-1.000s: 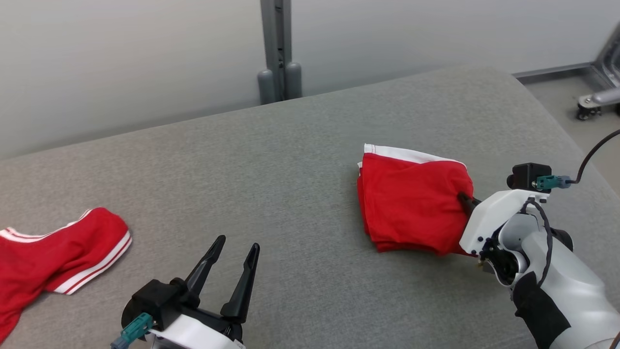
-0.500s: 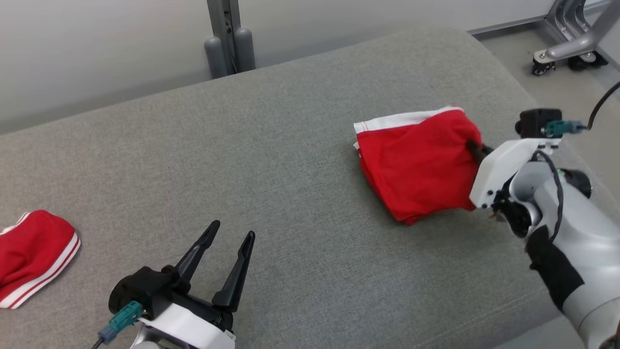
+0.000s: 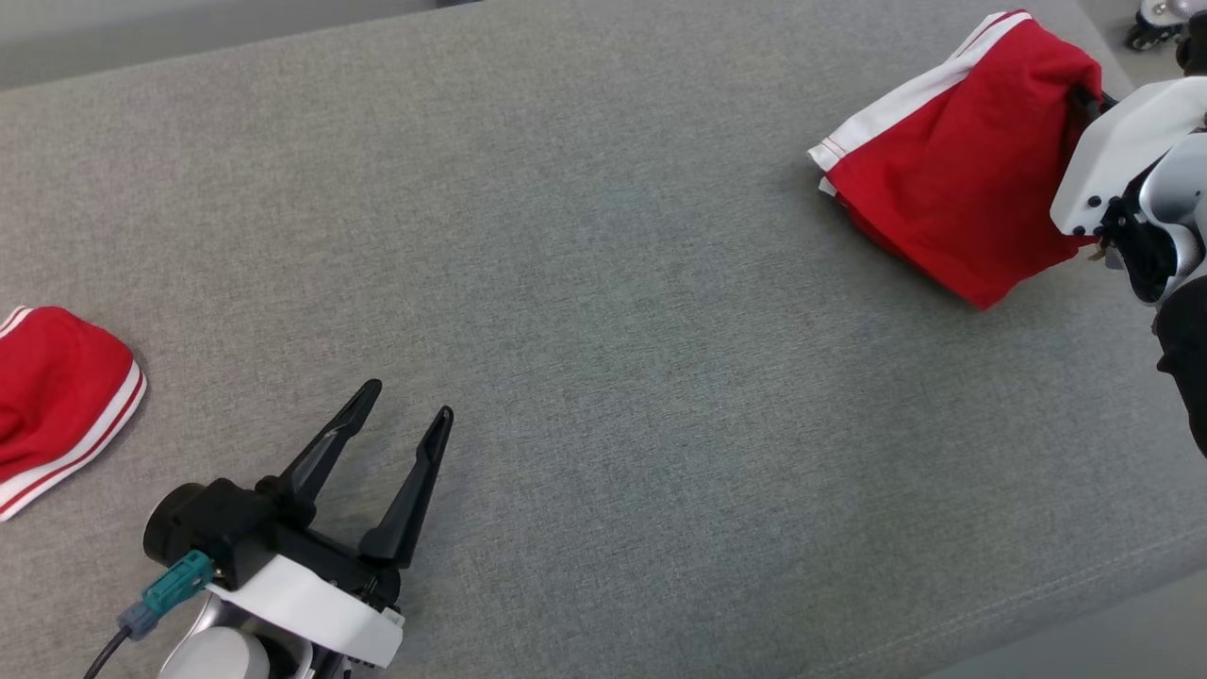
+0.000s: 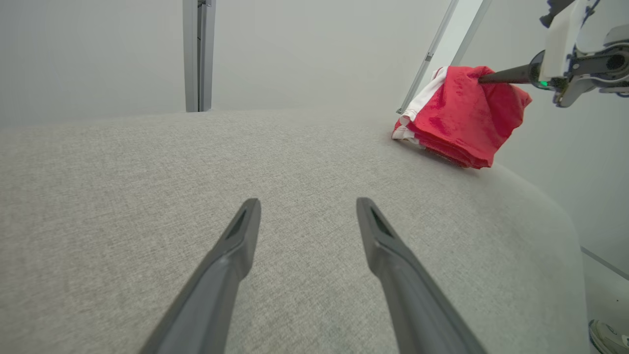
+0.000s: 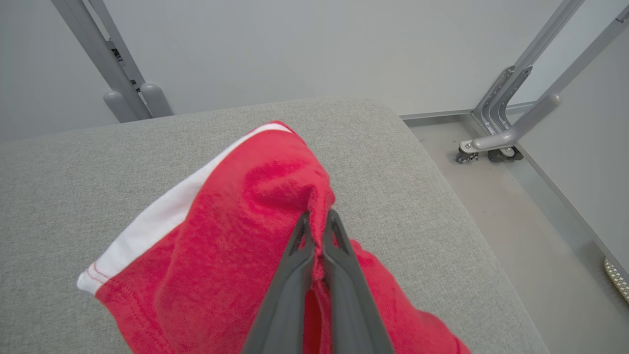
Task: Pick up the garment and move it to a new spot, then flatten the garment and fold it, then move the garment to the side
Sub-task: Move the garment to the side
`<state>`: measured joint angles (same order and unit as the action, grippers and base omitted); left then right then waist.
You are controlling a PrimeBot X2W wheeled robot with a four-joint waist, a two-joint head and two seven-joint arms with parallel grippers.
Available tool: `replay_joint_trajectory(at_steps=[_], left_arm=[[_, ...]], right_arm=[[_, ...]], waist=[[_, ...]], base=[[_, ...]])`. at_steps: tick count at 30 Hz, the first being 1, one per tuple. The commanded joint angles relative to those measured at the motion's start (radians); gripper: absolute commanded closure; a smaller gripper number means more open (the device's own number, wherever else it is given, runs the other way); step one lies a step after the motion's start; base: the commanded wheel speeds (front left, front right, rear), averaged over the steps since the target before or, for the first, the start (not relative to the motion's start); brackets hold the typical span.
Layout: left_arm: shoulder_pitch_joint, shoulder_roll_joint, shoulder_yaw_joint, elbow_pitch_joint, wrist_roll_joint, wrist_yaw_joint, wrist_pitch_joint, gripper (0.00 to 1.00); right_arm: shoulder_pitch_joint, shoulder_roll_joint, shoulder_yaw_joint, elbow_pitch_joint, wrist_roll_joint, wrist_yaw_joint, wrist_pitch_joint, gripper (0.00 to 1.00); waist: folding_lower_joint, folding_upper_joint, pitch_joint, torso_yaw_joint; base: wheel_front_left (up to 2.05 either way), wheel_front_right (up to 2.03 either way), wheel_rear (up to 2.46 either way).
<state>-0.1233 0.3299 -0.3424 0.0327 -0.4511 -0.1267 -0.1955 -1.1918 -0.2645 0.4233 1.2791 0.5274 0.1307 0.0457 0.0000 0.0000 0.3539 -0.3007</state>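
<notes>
Since the earlier frame our head camera has dipped and swung, so the whole picture has shifted, yet the folded red garment [image 3: 952, 179] has truly travelled too: against the grey surface [image 3: 603, 236] it has gone from well inside the right half out to the far right corner. Our right hand [image 5: 318, 219] is clenched on a bunched ridge of its top layers, fingers pressed together with cloth between them. From the left wrist view we see the pinched side held up while the lower folds touch the surface. Its white band [image 3: 905, 90] faces left and far, and the bundle's long axis runs from near to far, slanting rightward along that band. Our left hand [image 3: 408, 398] rests at the near left, released, fingers spread with nothing between them, well apart from the garment, which lies far and to the right of it. So the right arm alone is placed to act. We judge this to be the last step, moving the garment aside; lowering it calls for care, since the surface's rounded right edge is near. A second red piece [image 3: 57, 377] lies at the far left, untouched
</notes>
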Motion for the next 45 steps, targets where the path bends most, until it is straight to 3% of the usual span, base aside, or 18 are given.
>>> replay_joint_trajectory(at_steps=[1,16,26,27,28,29,37,45], left_arm=[[-0.013,0.010,0.005,-0.007,-0.008,-0.004,-0.004,0.00],[-0.013,0.033,0.006,-0.017,-0.020,0.001,-0.009,0.00],[-0.025,0.039,-0.003,-0.023,-0.023,0.004,-0.007,0.00],[-0.025,0.040,-0.002,-0.021,-0.025,0.005,-0.007,0.00],[-0.026,0.040,-0.003,-0.019,-0.025,0.005,-0.009,0.00],[-0.026,0.040,-0.003,-0.016,-0.025,0.004,-0.010,0.00],[-0.025,0.028,-0.012,0.000,-0.032,0.009,-0.017,0.00],[-0.009,0.006,-0.022,0.030,-0.043,0.014,-0.030,0.00]], right_arm=[[-0.016,0.006,-0.004,0.005,-0.014,0.000,0.004,1.00],[-0.060,0.012,-0.159,0.011,-0.191,0.000,-0.018,1.00],[-0.030,0.023,-0.386,0.010,-0.384,0.000,-0.006,1.00],[-0.026,0.028,-0.409,0.010,-0.407,0.000,-0.005,0.80],[-0.023,0.033,-0.430,0.010,-0.430,0.000,-0.005,0.36],[-0.023,0.038,-0.450,0.010,-0.454,0.000,-0.005,0.00],[0.002,0.080,-0.590,-0.025,-0.629,0.000,-0.005,0.00],[0.073,0.139,-0.720,-0.186,-0.800,0.000,0.023,0.00]], waist=[[0.0000,0.0000,0.024,0.013],[0.0000,0.0000,0.050,-0.009],[0.0000,0.0000,0.056,-0.009],[0.0000,0.0000,0.056,-0.008],[0.0000,0.0000,0.055,-0.007],[0.0000,0.0000,0.053,-0.007],[0.0000,0.0000,0.026,-0.009],[0.0000,0.0000,-0.037,-0.017]], base=[[0.00,0.00,0.00],[0.00,0.00,0.00],[0.00,0.00,0.00],[0.00,0.00,0.00],[0.00,0.00,0.00],[0.00,0.00,0.00],[0.00,0.00,0.00],[0.00,0.00,0.00]])
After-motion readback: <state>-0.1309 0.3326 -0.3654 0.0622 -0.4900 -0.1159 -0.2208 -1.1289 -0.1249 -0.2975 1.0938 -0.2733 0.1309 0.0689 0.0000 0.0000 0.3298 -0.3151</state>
